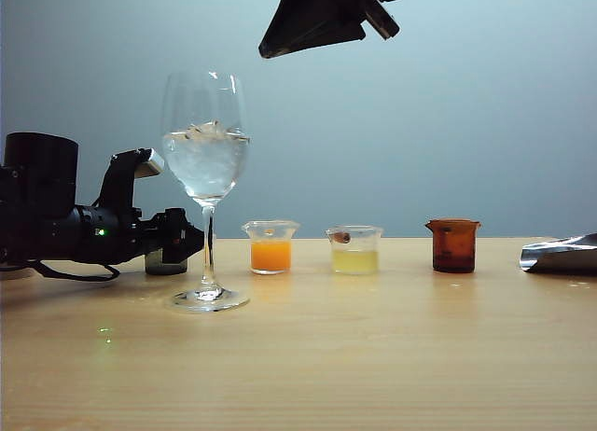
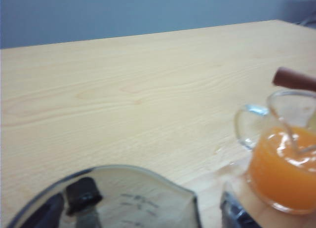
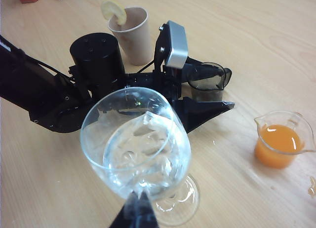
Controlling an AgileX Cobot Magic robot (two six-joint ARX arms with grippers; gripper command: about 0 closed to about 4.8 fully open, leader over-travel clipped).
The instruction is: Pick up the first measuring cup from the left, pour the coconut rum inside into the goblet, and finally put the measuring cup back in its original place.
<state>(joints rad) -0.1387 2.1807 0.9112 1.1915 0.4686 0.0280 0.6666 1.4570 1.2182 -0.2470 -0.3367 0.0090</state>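
Measuring cup (image 3: 207, 80) upright on table, left gripper (image 3: 210, 97) open around it, right gripper (image 1: 322, 20) overhead

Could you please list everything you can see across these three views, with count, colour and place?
goblet: one, clear, iced, front left.
first measuring cup: one, smoky grey, between the left jaws, behind the goblet.
orange-liquid beaker: one, clear, right of the goblet.
yellow-liquid beaker: one, clear, centre.
amber beaker: one, brown, right.
paper cup: one, beige, lemon slice, behind the left arm.
foil: one, silver, far right.
left gripper: black, open.
right gripper: black, raised.
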